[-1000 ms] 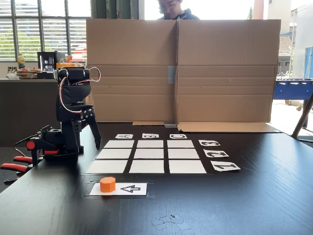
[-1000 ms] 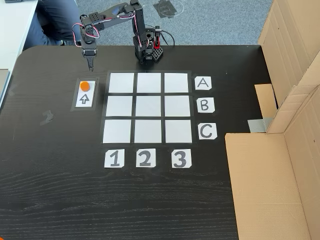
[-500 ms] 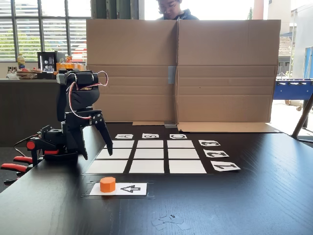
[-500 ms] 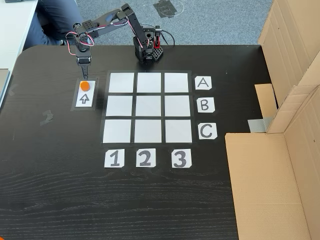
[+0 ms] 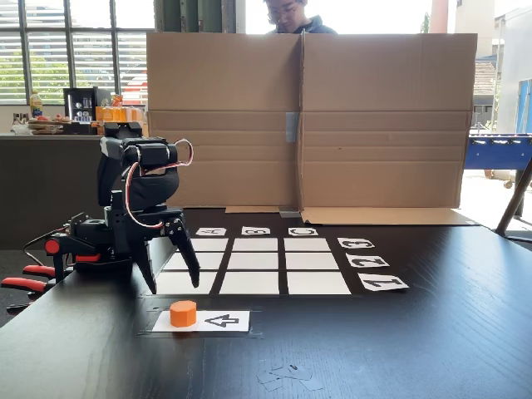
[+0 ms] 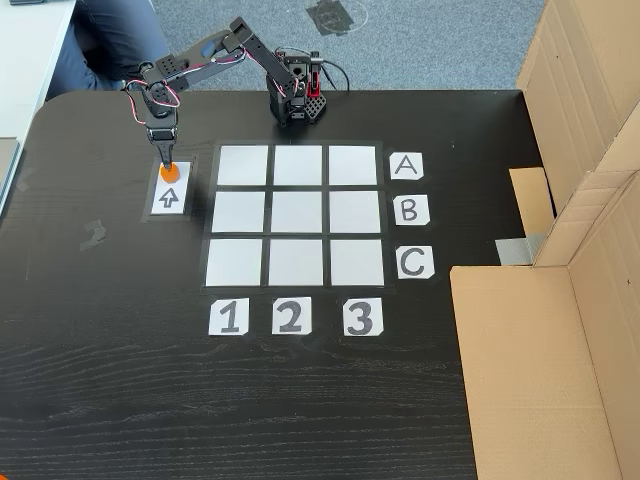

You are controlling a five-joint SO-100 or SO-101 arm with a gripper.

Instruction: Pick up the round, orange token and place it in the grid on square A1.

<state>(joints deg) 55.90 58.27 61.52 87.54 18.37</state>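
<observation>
The black counter carries the grid of nine white squares, with the arrow card at its 9 o'clock in a fixed view. The orange token sits on that card. Above it, the pincer hangs with its fingers spread open, gripping nothing.

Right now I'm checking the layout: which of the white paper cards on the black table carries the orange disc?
The white arrow card left of the grid in the overhead-like fixed view; the orange token sits on it, while all nine grid squares are bare.
</observation>
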